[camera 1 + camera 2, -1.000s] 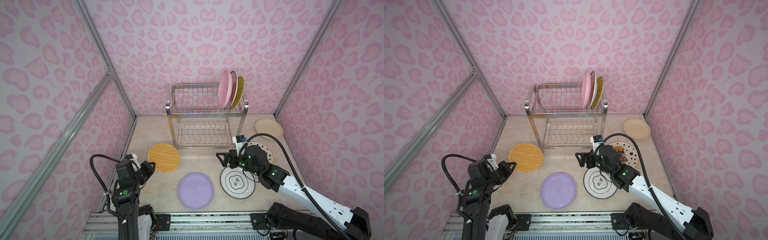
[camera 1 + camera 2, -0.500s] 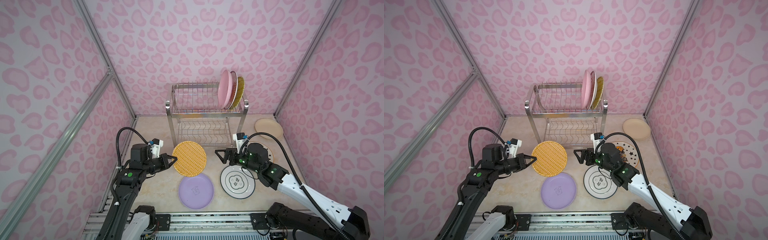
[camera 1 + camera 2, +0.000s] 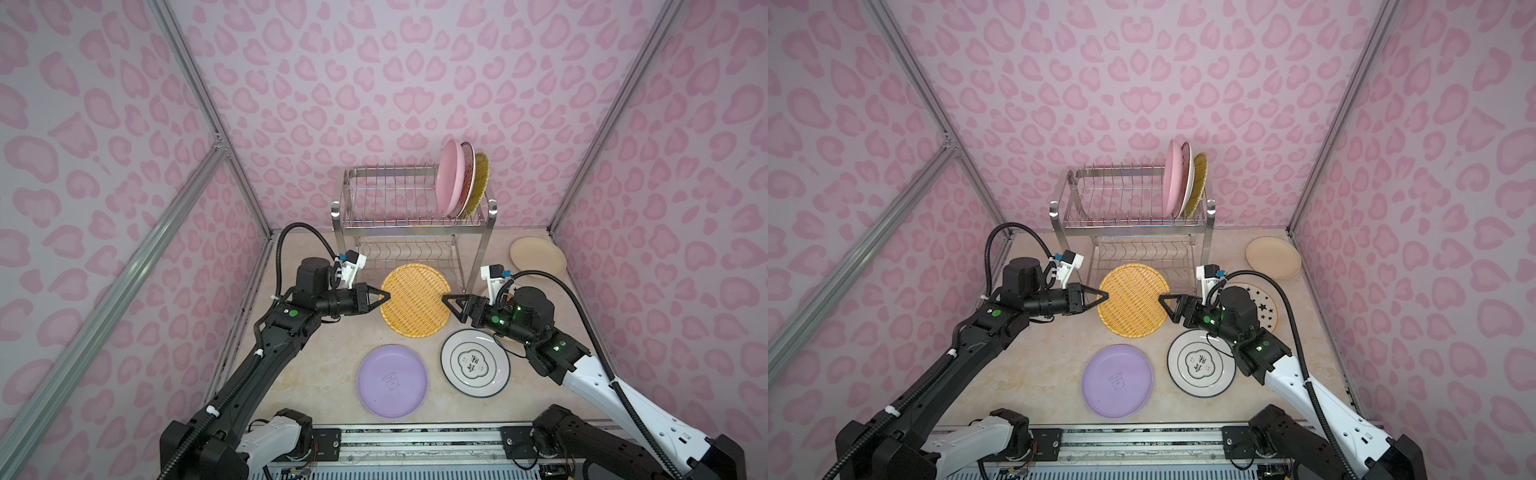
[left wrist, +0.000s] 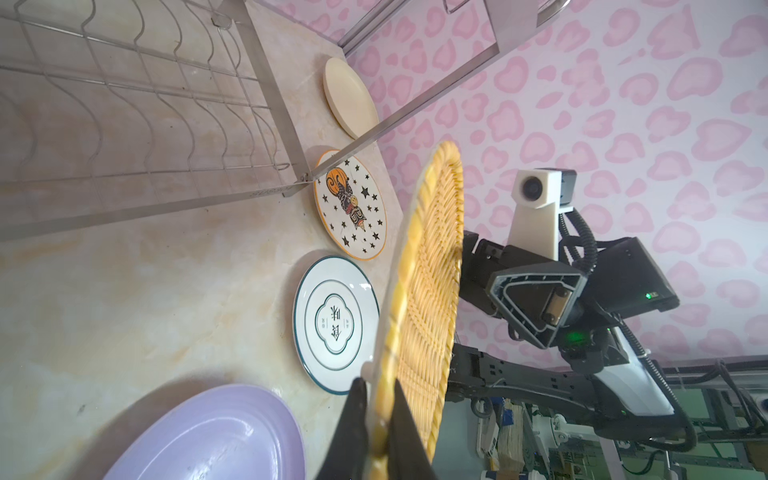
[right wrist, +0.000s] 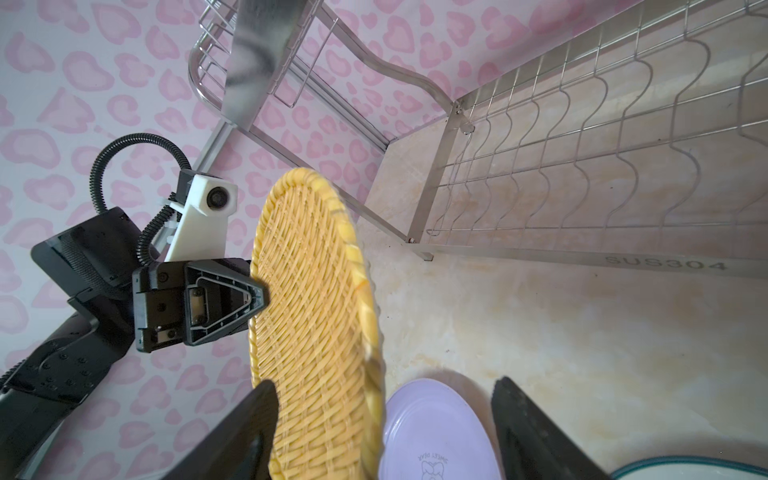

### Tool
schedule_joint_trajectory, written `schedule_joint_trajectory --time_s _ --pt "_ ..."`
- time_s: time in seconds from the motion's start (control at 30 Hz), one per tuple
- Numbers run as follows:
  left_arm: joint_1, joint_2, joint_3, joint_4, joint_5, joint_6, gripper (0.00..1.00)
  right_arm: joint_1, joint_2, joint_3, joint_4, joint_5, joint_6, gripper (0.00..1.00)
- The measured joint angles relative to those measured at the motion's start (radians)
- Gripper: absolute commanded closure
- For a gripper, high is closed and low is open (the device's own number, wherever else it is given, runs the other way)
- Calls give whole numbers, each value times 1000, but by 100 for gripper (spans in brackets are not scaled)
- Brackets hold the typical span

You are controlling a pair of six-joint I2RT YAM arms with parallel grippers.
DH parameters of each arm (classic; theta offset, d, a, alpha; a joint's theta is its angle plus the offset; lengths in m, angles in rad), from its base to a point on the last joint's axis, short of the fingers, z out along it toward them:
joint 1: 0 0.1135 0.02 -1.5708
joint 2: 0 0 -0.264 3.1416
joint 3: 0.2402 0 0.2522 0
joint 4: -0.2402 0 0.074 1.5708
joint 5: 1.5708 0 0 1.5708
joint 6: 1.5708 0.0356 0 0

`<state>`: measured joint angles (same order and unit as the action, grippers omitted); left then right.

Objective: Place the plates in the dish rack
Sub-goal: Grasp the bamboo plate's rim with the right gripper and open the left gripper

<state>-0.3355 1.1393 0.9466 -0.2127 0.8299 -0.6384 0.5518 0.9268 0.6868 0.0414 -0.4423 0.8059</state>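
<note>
Orange woven-look round plate (image 3: 415, 301) hangs on edge in the air just in front of the shiny two-tier steel wire dish rack (image 3: 411, 226), pinched by its rim in the clenched left gripper (image 3: 387, 296). The right gripper (image 3: 449, 305) stands released, its jaws astride the opposite rim, one finger close to the woven face and the other well apart. If that gap closes unevenly it could twist the plate in the thin left-hand pinch, and if the left lets go too soon, it may drop onto the lilac round plate (image 3: 392, 380) lying in front of the rack.
</note>
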Motion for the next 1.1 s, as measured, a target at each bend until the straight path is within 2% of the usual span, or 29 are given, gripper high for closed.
schedule_joint_trajectory --time_s 0.2,0.57,0.8,1.1 --pt "-11 39 -24 125 14 -8 97 -11 2 -6 17 -37 48 40" --pt "-10 9 -51 156 30 5 97 -13 -10 -37 72 -48 119 59" --pt "-8 11 -53 162 34 7 97 -15 2 -44 110 -48 149 67" --pt "-6 16 -53 158 32 11 97 -14 -16 -89 158 -32 202 73"
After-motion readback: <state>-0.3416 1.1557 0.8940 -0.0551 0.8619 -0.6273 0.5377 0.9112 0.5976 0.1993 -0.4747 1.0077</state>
